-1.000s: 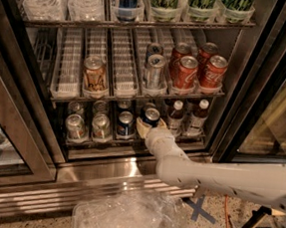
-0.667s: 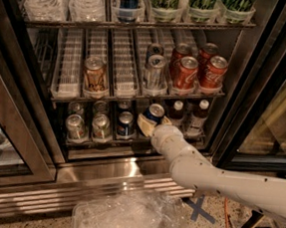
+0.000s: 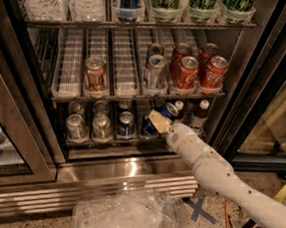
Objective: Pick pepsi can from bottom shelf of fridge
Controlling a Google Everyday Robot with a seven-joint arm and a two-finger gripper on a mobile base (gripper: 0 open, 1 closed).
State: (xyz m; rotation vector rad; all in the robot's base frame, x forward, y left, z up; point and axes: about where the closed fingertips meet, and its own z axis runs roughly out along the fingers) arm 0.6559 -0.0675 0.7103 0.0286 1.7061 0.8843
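The fridge (image 3: 40, 142) stands open. On its dim bottom shelf (image 3: 110, 142), my gripper (image 3: 158, 121) reaches in from the lower right on a white arm. It is shut on a dark-blue pepsi can (image 3: 169, 111). The can is tilted, its silver top pointing up and to the right. A cream finger (image 3: 157, 120) lies across the can's body. A second pepsi can (image 3: 125, 124) stands upright in the lane just left of it.
Two silver cans (image 3: 76, 126) stand at the shelf's left and dark bottles (image 3: 199, 113) at its right. The rack above holds red cola cans (image 3: 187, 72) and other cans. A clear plastic bag (image 3: 128, 219) lies on the floor in front. A glass door (image 3: 1, 138) stands at the left.
The gripper has closed around the pepsi can. The can has gone from upright to tilted and has risen slightly toward the front of the shelf.
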